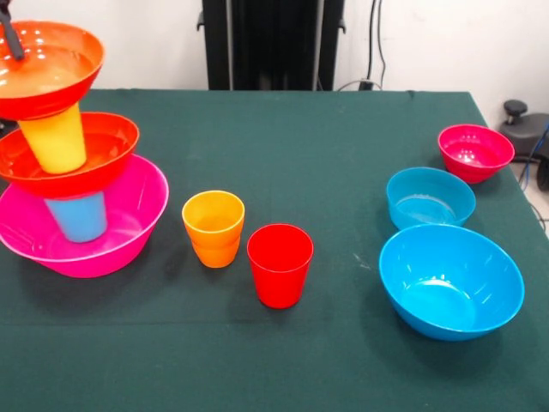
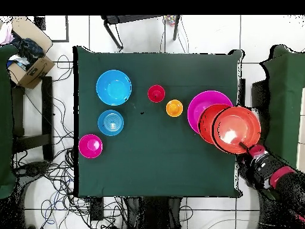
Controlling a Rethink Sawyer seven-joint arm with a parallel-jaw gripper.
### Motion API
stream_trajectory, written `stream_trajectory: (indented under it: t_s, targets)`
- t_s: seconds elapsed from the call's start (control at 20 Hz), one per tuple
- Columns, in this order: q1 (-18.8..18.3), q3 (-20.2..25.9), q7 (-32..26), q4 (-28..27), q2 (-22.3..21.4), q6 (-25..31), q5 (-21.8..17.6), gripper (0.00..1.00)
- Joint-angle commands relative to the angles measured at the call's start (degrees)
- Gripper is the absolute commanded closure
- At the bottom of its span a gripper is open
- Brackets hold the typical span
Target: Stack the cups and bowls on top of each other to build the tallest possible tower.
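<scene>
Cups, orange (image 1: 214,227) and red (image 1: 280,264), stand loose beside the tower (image 1: 64,163), whose top bowl's (image 1: 47,64) rim the end effector (image 1: 12,39) pinches.

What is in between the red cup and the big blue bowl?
Nothing: only bare green cloth lies between the red cup and big blue bowl, in both views.
</scene>
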Motion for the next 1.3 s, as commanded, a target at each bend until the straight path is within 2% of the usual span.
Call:
stream_trajectory:
  t_s: [0.05, 0.7, 1.3]
  targets:
    - [1.8, 2.3, -3.6, 4.1, -1.7, 5.6, 1.5, 1.00]
    - [0.3, 4.2, -4.2, 4.3, 0.4, 5.7, 2.4, 1.00]
    - [-0.2, 4.0, -5.5, 4.3, 3.5, 4.7, 0.7, 1.00]
